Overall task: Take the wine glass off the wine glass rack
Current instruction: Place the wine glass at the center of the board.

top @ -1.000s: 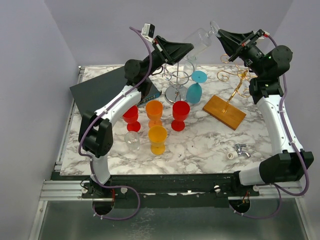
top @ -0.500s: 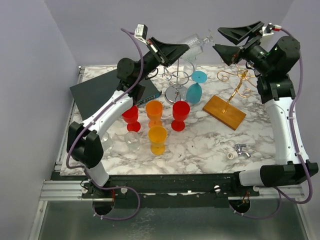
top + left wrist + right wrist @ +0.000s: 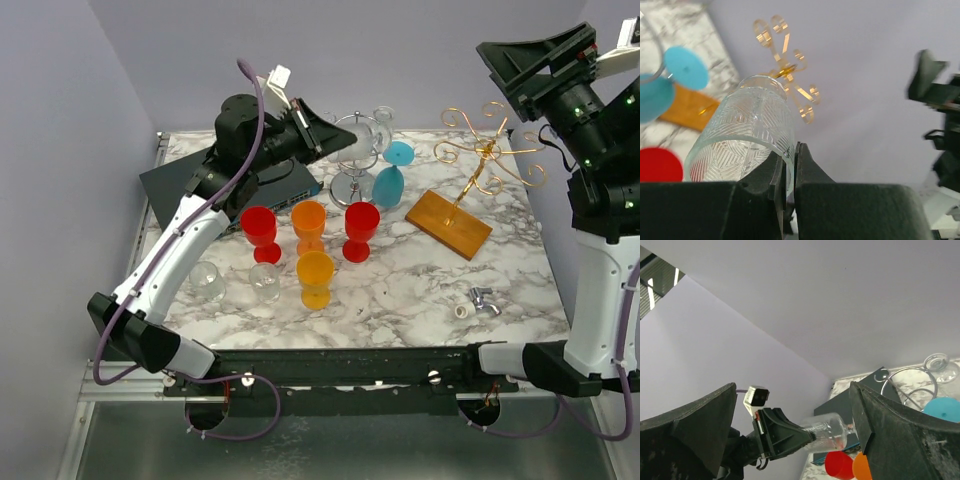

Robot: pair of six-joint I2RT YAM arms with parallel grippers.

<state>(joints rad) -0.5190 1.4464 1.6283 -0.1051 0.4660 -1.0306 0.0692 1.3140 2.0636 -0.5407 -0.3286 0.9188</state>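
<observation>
Upper centre of the overhead frame: my left gripper pinches the clear wine glass by its rim, holding it aloft, clear of the gold rack. My right gripper, upper right, gapes empty.

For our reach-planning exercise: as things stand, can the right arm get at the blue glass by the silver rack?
Probably yes, from above: the right gripper is open and raised, though the gold rack stands between it and the blue glass.
</observation>
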